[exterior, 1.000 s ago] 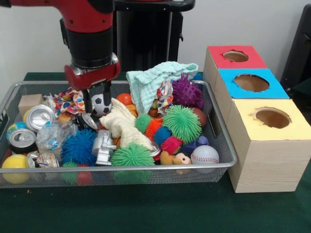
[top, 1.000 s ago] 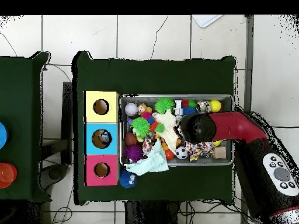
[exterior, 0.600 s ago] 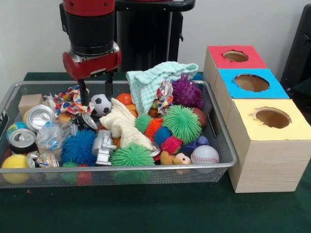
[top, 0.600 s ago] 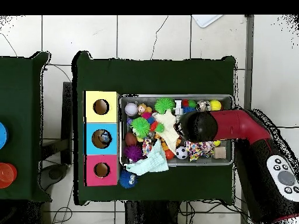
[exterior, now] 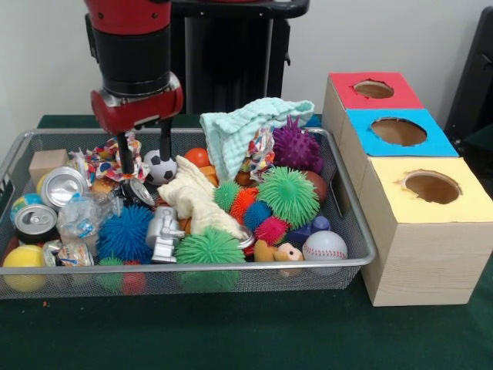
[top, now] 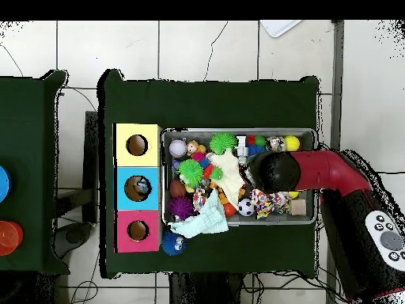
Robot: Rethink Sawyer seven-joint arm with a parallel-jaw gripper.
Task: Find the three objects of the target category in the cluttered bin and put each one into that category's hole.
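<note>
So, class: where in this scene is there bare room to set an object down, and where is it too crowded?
Free: the green tablecloth in front of the wire bin and the yellow box. Crowded: the bin's inside, packed rim to rim with cans, balls and cloths.

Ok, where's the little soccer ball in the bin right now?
In the front view the soccer ball lies toward the wire bin's back left, just right of the open, empty gripper, between the patterned cloth and the orange ball.
</note>
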